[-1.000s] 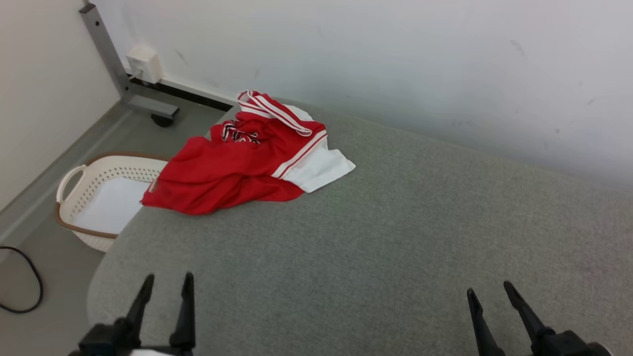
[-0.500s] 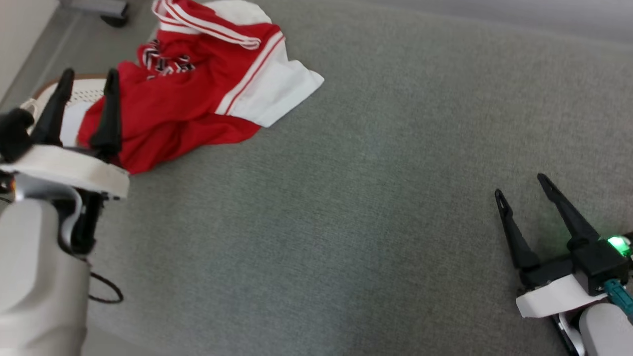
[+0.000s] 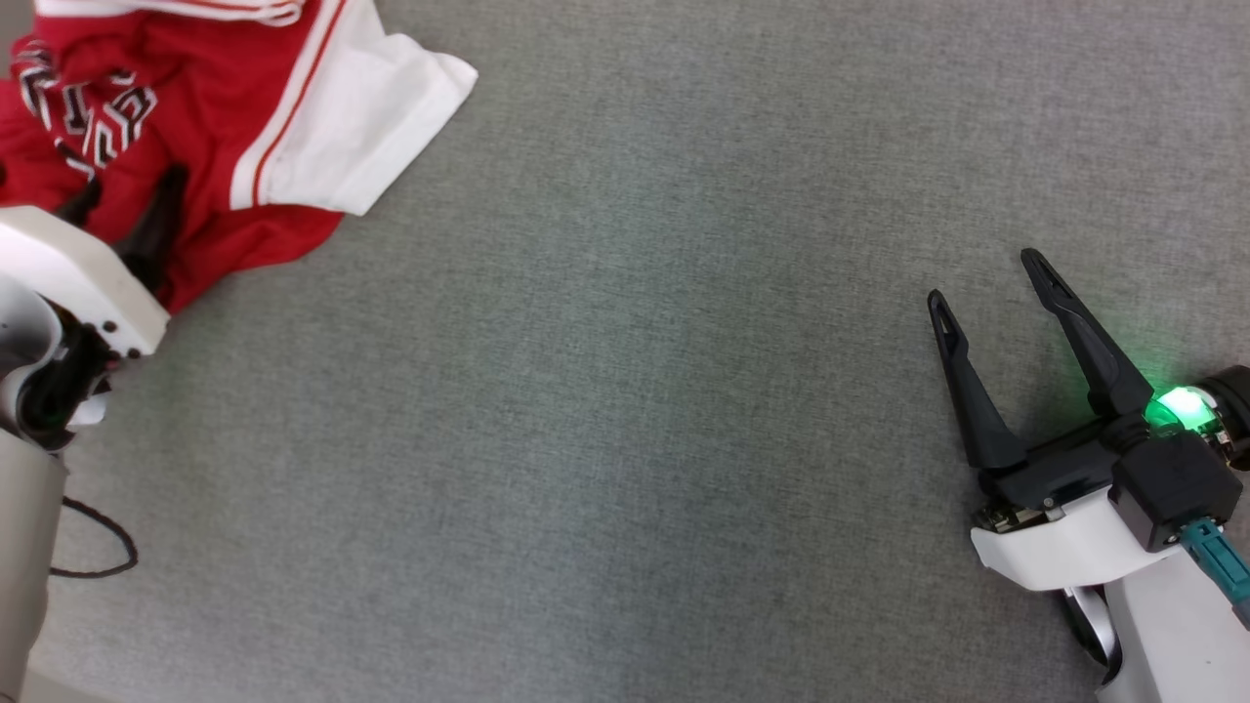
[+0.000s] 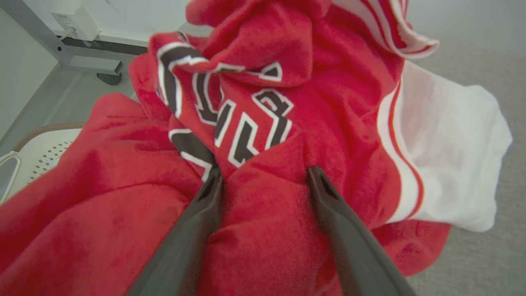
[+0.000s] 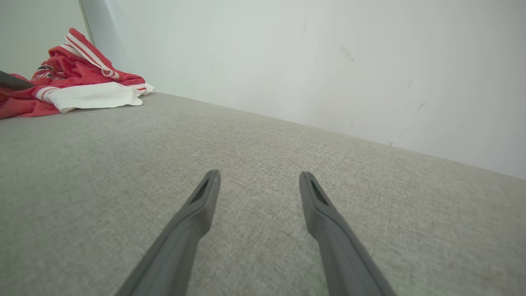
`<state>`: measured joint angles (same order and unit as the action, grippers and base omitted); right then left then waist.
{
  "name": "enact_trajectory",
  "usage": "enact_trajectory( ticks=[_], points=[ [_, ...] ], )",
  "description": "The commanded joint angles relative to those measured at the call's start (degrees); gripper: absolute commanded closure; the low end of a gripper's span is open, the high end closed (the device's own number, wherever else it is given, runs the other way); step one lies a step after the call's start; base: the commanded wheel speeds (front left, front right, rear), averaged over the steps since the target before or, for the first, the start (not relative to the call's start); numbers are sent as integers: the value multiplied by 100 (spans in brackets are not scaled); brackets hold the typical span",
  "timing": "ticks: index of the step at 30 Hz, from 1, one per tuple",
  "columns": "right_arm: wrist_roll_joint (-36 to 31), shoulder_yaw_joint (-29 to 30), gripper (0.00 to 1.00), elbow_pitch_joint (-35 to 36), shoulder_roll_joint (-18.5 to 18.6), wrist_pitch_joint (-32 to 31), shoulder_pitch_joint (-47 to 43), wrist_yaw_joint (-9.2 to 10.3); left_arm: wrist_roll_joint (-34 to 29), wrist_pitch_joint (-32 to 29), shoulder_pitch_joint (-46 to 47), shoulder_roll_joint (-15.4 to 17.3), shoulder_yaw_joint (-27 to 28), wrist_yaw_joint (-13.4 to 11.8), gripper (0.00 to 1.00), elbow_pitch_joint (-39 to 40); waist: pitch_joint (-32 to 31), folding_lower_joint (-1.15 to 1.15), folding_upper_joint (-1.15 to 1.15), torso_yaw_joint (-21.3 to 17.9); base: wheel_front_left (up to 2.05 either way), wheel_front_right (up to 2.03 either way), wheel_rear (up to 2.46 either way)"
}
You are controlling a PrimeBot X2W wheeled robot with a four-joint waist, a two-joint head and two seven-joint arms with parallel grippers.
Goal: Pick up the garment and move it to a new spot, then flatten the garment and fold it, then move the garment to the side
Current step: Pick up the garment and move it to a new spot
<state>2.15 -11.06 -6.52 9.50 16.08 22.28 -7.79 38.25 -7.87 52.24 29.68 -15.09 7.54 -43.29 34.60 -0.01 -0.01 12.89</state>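
Note:
The crumpled garment [image 3: 195, 117], red with white panels and black-and-white lettering, lies at the top left of the grey padded surface [image 3: 625, 391]. My left gripper [image 3: 132, 186] is open, its fingertips pressed into the red folds just below the lettering. In the left wrist view the garment [image 4: 263, 49] bulges between the two spread fingers of the left gripper [image 4: 265, 170]. My right gripper [image 3: 984, 276] hovers open over bare surface at the right, far from the cloth. The right wrist view shows the right gripper [image 5: 259, 174] open, with the garment [image 5: 78, 70] far off at the upper left.
A white perforated basket [image 4: 37, 152] sits on the floor past the surface's left edge. A metal frame leg [image 4: 82, 61] and a white wall box [image 4: 74, 20] stand behind it. A black cable [image 3: 98, 547] lies on the floor. A pale wall [image 5: 328, 61] borders the far side.
The head camera has tipped down and forward, shifting the whole picture. My left gripper has reached forward onto the garment. The right gripper has advanced over the surface, still open.

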Motion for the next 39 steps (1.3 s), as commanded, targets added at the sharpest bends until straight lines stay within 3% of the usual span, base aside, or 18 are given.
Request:
enact_trajectory(
  ticks=[1,2,3,6,13,20,26,33,39],
  points=[
    [-77,220,0,-794,363,-167,-524,56,80,-40,64,90,-35,-15,52,-84,17,1,1,-59,0,0,0],
    [-80,217,0,-807,343,-169,-543,56,88,-77,70,133,-106,-15,97,-197,-7,1,1,-78,0,0,0],
    [-79,204,0,-822,314,-171,-560,56,81,-109,71,160,-196,-15,100,-277,-34,1,1,-95,0,0,0],
    [-43,132,0,-797,199,-171,-577,56,231,-47,76,173,-306,-15,100,-527,-172,1,1,-137,0,0,0],
    [99,-20,0,-724,-63,-136,-697,39,119,965,444,408,-140,-52,100,-805,-827,1,1,-231,0,0,0],
    [359,-115,0,-717,-309,-95,-882,38,205,918,730,592,-262,-12,100,-415,-1766,1,1,-451,0,0,0],
    [576,-52,0,-750,-432,-95,-1286,38,304,584,706,690,-491,-2,100,532,-2485,1,1,-733,0,0,0],
    [639,152,0,-638,-525,-95,-1728,38,620,-61,410,716,-638,-17,100,2270,-2938,1,1,-1117,0,0,0],
    [666,241,0,-502,-596,-95,-1889,38,1029,-569,-221,545,-705,-386,100,3885,-3100,1,1,-1600,0,0,0]
  ],
)
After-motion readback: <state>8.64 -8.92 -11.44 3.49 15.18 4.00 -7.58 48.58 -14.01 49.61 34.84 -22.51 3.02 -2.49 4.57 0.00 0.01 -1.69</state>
